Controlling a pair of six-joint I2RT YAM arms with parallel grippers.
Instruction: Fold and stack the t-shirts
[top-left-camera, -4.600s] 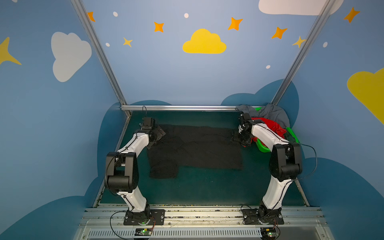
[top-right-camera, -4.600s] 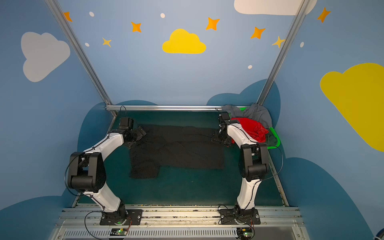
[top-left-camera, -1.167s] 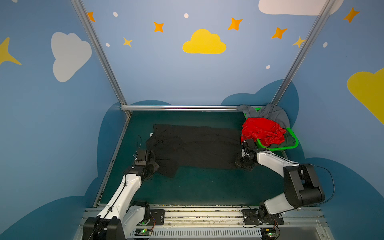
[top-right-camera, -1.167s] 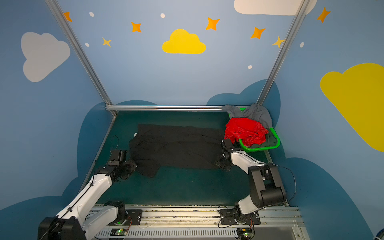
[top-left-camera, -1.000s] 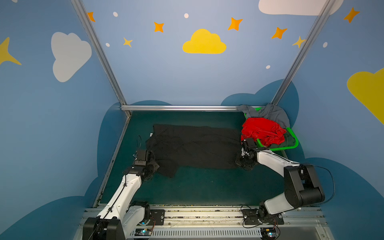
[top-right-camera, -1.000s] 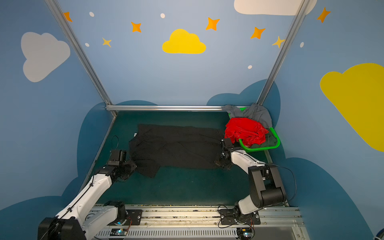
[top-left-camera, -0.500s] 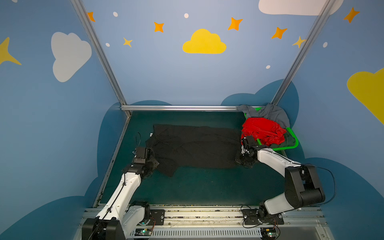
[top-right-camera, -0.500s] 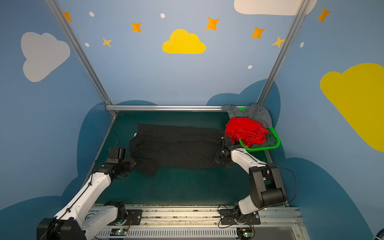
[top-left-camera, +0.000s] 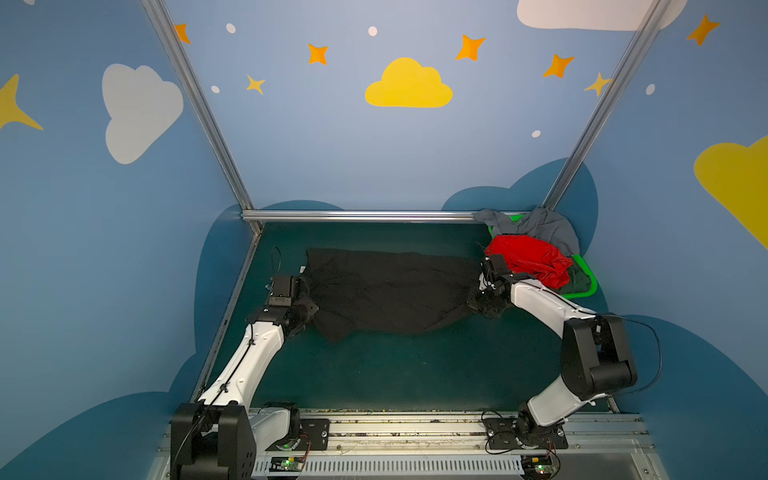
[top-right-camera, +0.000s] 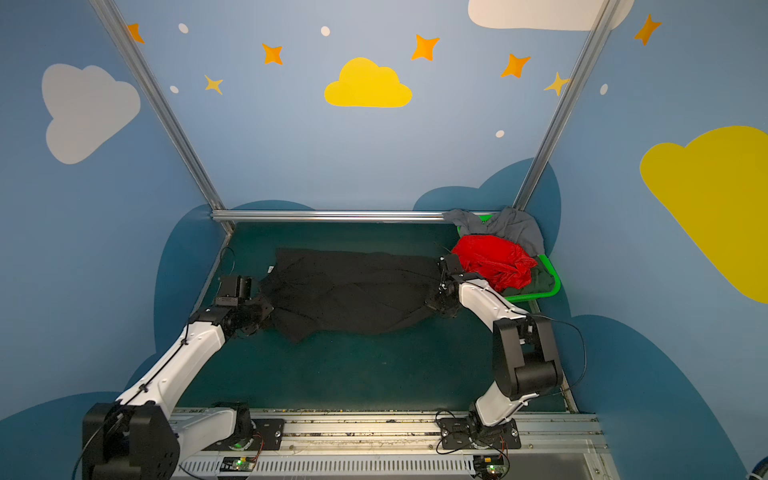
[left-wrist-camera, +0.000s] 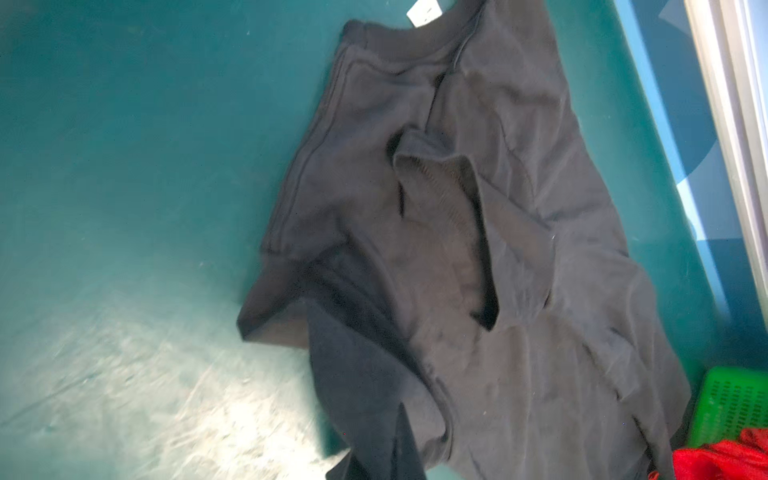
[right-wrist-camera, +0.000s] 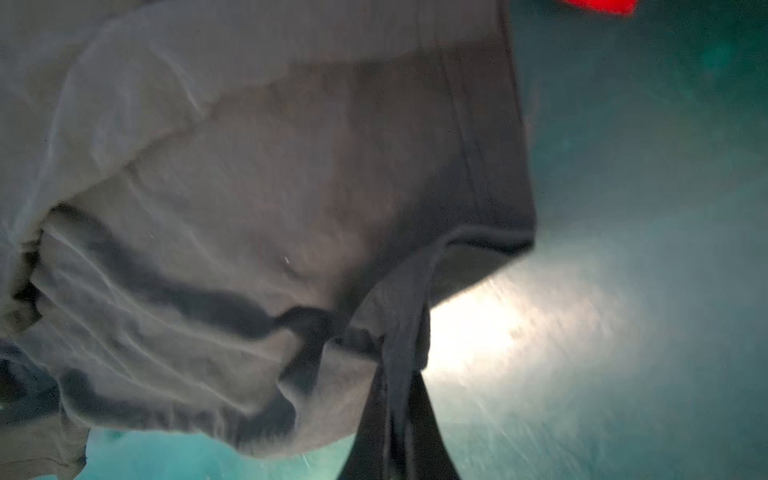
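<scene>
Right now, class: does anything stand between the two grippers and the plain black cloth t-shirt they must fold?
Nothing visible does. The left gripper and right gripper are both shut on the black t-shirt's two ends. The bright red t-shirt in the green plastic basket sits close beside the right gripper, not between.

- Left end effector (top-left-camera: 308, 311): tips pinching the edge of the black t-shirt (top-left-camera: 386, 291), just in view.
- Right end effector (top-left-camera: 478, 305): likewise pinching cloth, fingers in plain view; its wrist view is smeared with blur.
- Neck label (left-wrist-camera: 424, 12): cut off at the edge of the left wrist view, print unreadable.
- Dark green t-shirt (top-left-camera: 579, 279): mostly hidden under the red t-shirt (top-left-camera: 525, 257).
- Basket (top-left-camera: 582, 295): little beyond its rim shows.
</scene>
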